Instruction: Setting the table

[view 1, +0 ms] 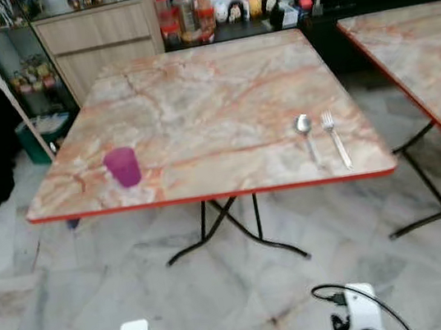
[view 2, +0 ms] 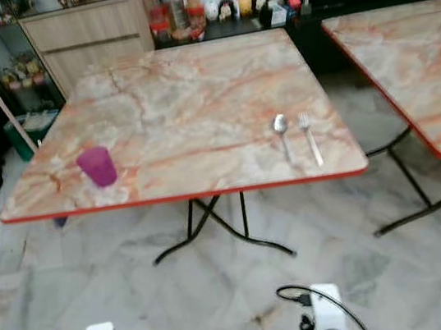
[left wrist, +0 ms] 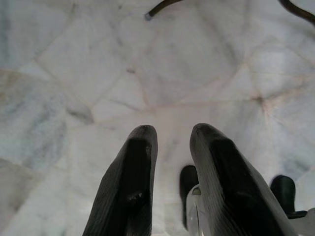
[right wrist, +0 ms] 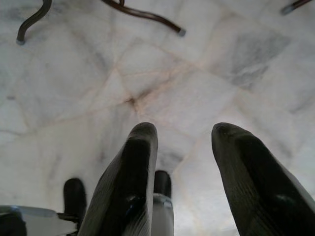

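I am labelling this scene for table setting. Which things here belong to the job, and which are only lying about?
For the job:
purple cup
spoon
fork
marble-patterned table

Lying about:
jars behind the table
wooden cabinet
second table
broom handle

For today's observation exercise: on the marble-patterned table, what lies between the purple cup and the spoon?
Nothing: between the purple cup and the spoon the table top is bare, as the left eye view shows. The fork lies beyond the spoon.
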Robot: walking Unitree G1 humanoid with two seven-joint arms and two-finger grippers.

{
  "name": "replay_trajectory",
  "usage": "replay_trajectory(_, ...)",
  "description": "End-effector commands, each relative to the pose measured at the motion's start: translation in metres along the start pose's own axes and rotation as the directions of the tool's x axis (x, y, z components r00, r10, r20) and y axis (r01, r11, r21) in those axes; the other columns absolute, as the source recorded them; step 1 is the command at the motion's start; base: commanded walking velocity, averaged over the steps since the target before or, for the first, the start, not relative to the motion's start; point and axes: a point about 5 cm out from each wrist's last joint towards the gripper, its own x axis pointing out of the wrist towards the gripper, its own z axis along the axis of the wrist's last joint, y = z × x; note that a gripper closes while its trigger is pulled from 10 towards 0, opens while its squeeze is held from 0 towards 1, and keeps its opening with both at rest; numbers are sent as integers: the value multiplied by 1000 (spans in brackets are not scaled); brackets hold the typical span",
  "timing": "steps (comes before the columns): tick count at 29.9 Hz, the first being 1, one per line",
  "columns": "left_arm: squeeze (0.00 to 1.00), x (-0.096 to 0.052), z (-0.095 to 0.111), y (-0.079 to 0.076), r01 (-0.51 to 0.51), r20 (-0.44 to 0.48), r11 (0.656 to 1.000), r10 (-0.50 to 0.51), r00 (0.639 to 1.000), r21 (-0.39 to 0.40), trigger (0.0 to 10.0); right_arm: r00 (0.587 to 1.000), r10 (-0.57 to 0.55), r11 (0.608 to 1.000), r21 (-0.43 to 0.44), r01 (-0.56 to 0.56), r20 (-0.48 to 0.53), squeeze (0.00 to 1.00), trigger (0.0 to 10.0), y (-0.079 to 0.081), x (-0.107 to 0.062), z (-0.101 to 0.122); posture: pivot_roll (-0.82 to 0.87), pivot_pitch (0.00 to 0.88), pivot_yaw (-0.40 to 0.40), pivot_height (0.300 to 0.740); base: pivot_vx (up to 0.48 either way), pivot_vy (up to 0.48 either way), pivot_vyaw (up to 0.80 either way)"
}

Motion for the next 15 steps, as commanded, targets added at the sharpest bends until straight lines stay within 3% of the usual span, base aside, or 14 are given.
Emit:
replay_trajectory(1,0,-1,0,8,-31,10,999,31,999,-18,10000,999,34,999,-31,-34,14,0,10000,10,1,3,38,0,20,732,0,0,0)
replay_trajectory(5,0,-1,9,13,-58,84,992,67,994,-115,10000,984,116,986,-131,-99,133,0,10000,20,2,27,35,0,9,732,0,0,0)
replay_trajectory(13,0,-3,11,14,-52,128,990,68,989,-129,10000,952,121,981,-181,-71,281,0,10000,16,0,53,42,0,3,732,0,0,0)
replay_trajectory(15,0,-4,7,13,-50,113,991,65,991,-127,10000,921,136,977,-203,-64,364,0,10000,19,-2,72,31,0,5,732,0,0,0)
